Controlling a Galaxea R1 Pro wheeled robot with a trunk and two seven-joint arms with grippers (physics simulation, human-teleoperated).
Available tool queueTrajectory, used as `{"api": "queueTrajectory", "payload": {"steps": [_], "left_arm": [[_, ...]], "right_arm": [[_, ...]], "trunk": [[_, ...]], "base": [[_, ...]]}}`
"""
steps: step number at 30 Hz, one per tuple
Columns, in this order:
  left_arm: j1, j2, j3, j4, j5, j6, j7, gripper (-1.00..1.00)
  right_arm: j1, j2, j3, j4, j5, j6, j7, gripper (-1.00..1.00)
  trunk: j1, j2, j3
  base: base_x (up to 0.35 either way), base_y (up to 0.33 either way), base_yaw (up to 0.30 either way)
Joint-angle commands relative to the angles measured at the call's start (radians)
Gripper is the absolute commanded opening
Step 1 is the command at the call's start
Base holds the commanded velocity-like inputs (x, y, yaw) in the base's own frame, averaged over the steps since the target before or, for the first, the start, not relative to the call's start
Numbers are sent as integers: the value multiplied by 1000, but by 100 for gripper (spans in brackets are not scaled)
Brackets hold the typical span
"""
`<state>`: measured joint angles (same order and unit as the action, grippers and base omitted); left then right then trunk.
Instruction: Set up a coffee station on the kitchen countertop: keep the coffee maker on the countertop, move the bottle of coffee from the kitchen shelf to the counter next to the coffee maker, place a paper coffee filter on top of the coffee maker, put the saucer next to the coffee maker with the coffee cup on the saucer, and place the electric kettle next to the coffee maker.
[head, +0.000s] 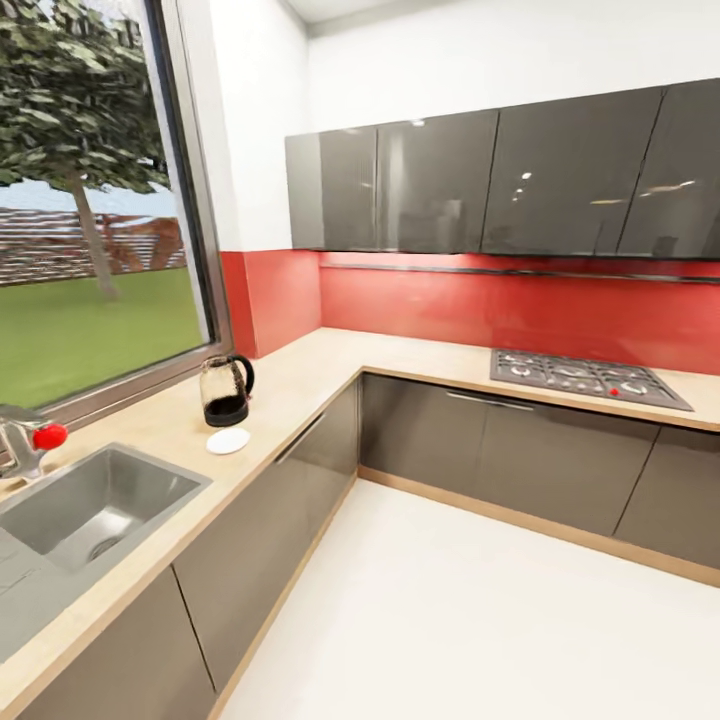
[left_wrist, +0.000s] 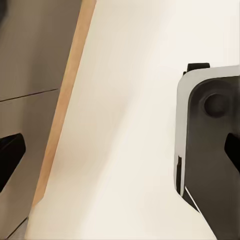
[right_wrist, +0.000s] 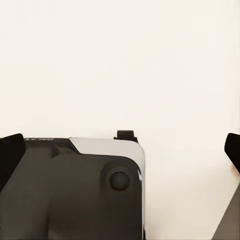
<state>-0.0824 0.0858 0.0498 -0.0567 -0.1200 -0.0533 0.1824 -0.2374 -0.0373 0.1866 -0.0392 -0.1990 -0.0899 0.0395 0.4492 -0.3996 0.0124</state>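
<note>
Glass electric kettle (head: 227, 389) stands on your bench (head: 300, 380), the saucer (head: 229, 441) just near of it; both wrists' fingers (left_wrist: 10, 157) spread wide, empty.

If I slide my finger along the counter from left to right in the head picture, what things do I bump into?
Tap with a red knob → sink → saucer with the electric kettle just behind it → bare counter corner → stove burners.

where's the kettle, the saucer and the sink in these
kettle (head: 225, 388), head view, on its glass body
saucer (head: 228, 441), head view, on the middle of the plate
sink (head: 150, 478), head view, on its right inner wall
</note>
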Motion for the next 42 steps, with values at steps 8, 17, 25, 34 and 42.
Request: {"api": "queueTrajectory", "payload": {"steps": [8,17,25,34,42], "left_arm": [[0,-1,5,1,-9,-3,3,100],[0,0,6,1,-9,-3,3,100],[0,0,7,1,-8,-3,3,100],[0,-1,7,3,-7,-3,5,100],[0,-1,7,3,-7,-3,5,100]], "right_arm": [[0,0,8,1,-10,-4,6,100],[0,-2,5,2,-12,-4,4,100],[0,-1,4,1,-13,-4,4,100],[0,-1,5,2,-13,-4,4,100],[0,-1,5,2,-13,-4,3,100]], "trunk": [[1,0,0],[1,0,0],[1,0,0],[1,0,0],[1,0,0]], "base": [[308,-139,-1],[314,-123,0],[328,-33,0],[335,-2,15],[310,-111,226]]}}
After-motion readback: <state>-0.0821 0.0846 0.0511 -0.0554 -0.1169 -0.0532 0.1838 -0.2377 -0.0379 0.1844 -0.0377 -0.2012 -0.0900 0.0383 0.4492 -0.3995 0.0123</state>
